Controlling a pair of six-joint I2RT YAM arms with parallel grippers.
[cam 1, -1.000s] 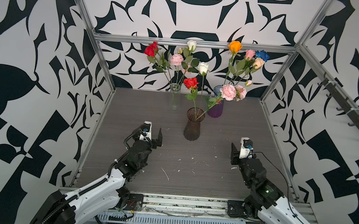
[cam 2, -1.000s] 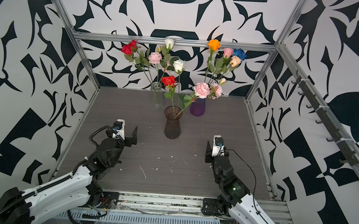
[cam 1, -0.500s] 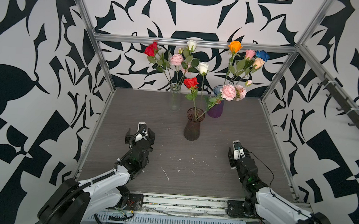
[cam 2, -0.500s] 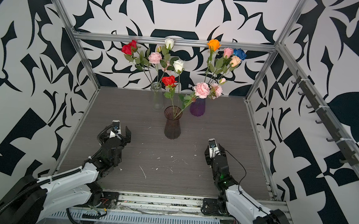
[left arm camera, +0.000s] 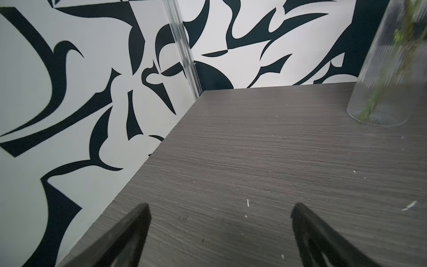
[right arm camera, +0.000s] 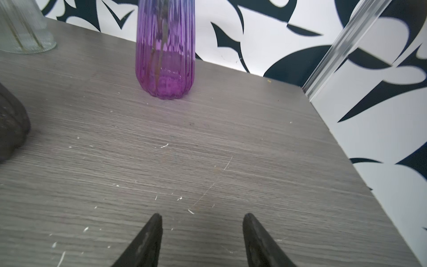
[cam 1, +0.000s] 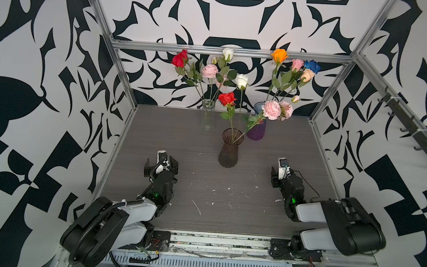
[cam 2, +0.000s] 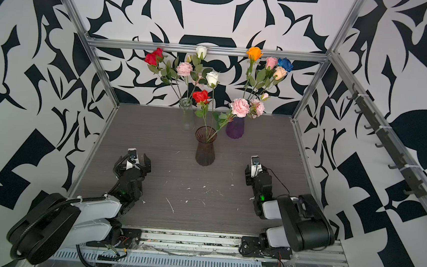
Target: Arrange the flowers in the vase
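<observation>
purple vase [cam 1: 256,133], perhaps brown vase [cam 1: 228,153], black-and-white patterned walls [cam 1: 44,47]

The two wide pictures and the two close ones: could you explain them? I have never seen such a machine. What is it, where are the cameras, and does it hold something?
These are two robot arms at the near edge of a grey table. The two wide pictures come from one camera head above. Each close picture comes from a camera on one arm's wrist, looking past its claw. On the table stand a brown vase, a clear vase and a purple vase, each with flowers in it. The left claw and the right claw are both open and hold nothing.
</observation>
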